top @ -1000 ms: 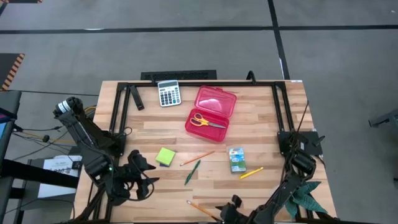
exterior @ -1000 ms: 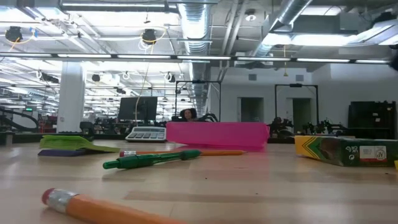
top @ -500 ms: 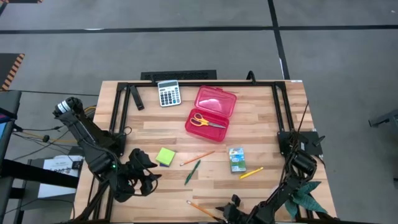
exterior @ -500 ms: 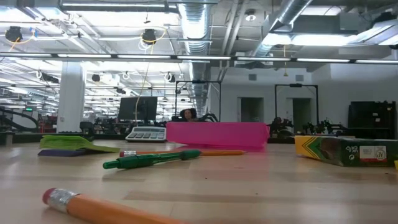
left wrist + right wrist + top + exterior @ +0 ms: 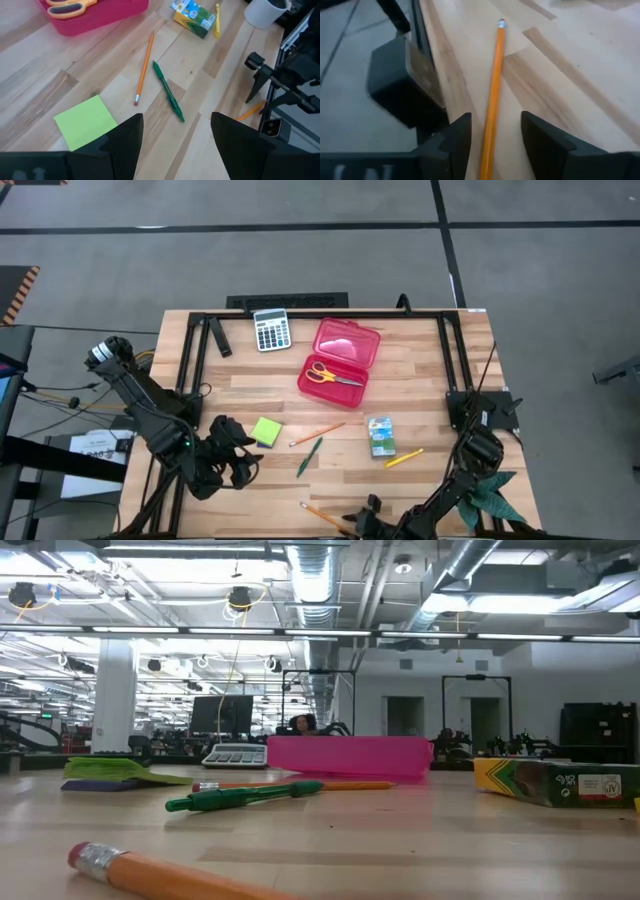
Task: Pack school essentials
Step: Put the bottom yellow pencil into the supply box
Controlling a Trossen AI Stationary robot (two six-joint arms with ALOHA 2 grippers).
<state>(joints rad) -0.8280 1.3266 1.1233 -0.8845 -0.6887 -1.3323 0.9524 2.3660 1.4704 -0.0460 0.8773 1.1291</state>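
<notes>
1. An orange pencil [image 5: 492, 95] lies at the near edge of the table [image 5: 420, 380], right between the two open fingers of the right gripper [image 5: 491, 135]; the fingers are not squeezing it
2. Another orange pencil [image 5: 318, 433] lies in the middle of the table, next to the dark green pen [image 5: 309, 457]
3. The lime-green sticky-note pad [image 5: 266, 431] lies flat just beside the left gripper [image 5: 243, 465], which is open and holds nothing
4. The small green-blue carton [image 5: 381, 436] lies to the right of the pen, and a yellow pencil [image 5: 404, 457] is close by it
5. The yellow-handled scissors [image 5: 331, 375] sit inside the open red case [image 5: 340, 360]
6. A calculator [image 5: 271, 330] rests at the far edge
</notes>
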